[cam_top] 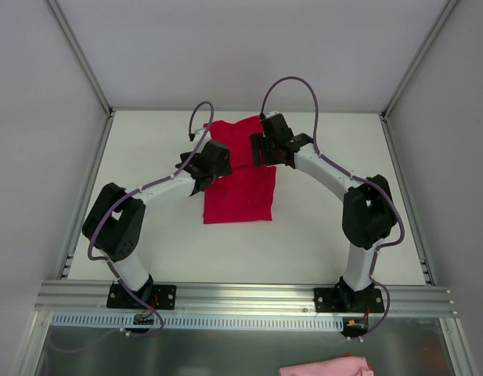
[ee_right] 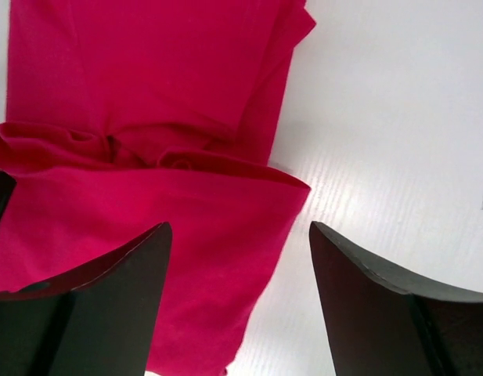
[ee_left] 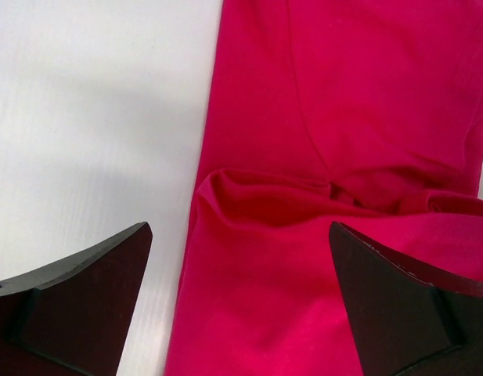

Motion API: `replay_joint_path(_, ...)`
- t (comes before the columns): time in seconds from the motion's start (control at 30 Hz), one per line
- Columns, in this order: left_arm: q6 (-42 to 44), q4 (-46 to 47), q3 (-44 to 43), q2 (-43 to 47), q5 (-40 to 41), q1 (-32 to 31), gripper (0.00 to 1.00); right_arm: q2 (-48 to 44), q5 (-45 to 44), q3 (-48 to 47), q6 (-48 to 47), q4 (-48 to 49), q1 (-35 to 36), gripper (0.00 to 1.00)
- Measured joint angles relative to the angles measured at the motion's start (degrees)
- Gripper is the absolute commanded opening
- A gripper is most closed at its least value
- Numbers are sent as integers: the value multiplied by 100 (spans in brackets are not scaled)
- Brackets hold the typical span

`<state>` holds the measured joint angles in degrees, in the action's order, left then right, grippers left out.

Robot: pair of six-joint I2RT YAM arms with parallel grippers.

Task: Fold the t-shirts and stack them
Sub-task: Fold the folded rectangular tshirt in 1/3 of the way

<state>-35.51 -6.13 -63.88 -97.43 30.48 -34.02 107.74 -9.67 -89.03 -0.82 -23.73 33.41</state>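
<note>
The red t-shirt [cam_top: 239, 196] lies near the middle of the white table [cam_top: 327, 235], a little above centre in the top view. It is folded into a long strip running up and down the frame. Across its upper half, a top layer ends in a soft, puffed ridge of cloth, and flatter cloth shows beyond it.

Both arms reach in over that upper half, one from each side.

The left gripper [ee_left: 239, 235] hangs at the strip's left edge with its jaws spread wide. In its wrist view, the finger [ee_left: 77, 298] at lower left is over bare table and the one at lower right is over the cloth. The shirt's edge runs up between them, and nothing is held.

The right gripper [ee_right: 237, 231] hangs at the strip's right edge, also well open and holding nothing. In its wrist view, the lower-left finger is over the cloth and the lower-right one is over the table.

From above, the wrist bodies hide the fingertips. I cannot tell whether any tip touches the cloth, though the wrist views suggest they sit just above it.

A bundle of pale pink cloth [cam_top: 323, 366] shows at the bottom edge of the top view, below the metal rail [cam_top: 241, 296] that carries the arm bases.
</note>
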Motion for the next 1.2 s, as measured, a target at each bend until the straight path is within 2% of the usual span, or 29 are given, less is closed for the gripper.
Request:
replay_joint_path(0.1, 42, 44, 13, 17, -46, 0, 99, -101, -186, 0, -155, -81, -2, 76)
replay_joint_path(0.17, 46, 146, 153, 142, -138, 0, 99, -273, -216, 66, -216, -74, -2, 71)
replay_joint_path(0.4, 133, 343, 422, 522, -398, -4, 99, -1425, -87, 1130, -92, 170, 13, 69)
replay_joint_path(0.7, 356, 868, 411, -181, -752, 11, 99, -1893, -11, 1832, 63, 251, 81, 66)
replay_joint_path(0.93, 376, 933, 131, -927, -957, 223, 99, -1888, 28, 1961, 210, 319, 81, 66)
replay_joint_path(1.2, 529, 1025, -2, -944, -929, 264, 98, -1425, 52, 1932, 212, 391, 81, 66)
